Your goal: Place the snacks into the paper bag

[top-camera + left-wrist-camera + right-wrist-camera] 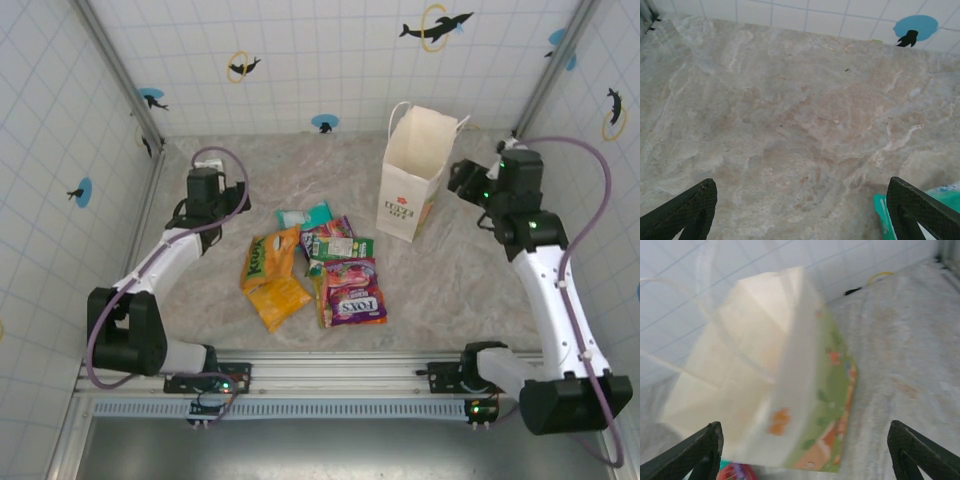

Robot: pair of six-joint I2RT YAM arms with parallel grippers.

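Six or so snacks are seen heaped mid-surface, just left of the paper bag, which is stood upright and open-topped. Both hands are held wide and empty: the left hand over bare surface beside a teal packet, the right hand faced toward the bag.

Left arm and right arm: white tube links, chunky black joint housings, black wrist blocks. A mauve-grey cable loops along each, with small green LEDs lit on the bases at 6 o'clock and on the right wrist. Wrist views: black fingers, cross-hatch textured, tapered, at 7 and 5 o'clock.
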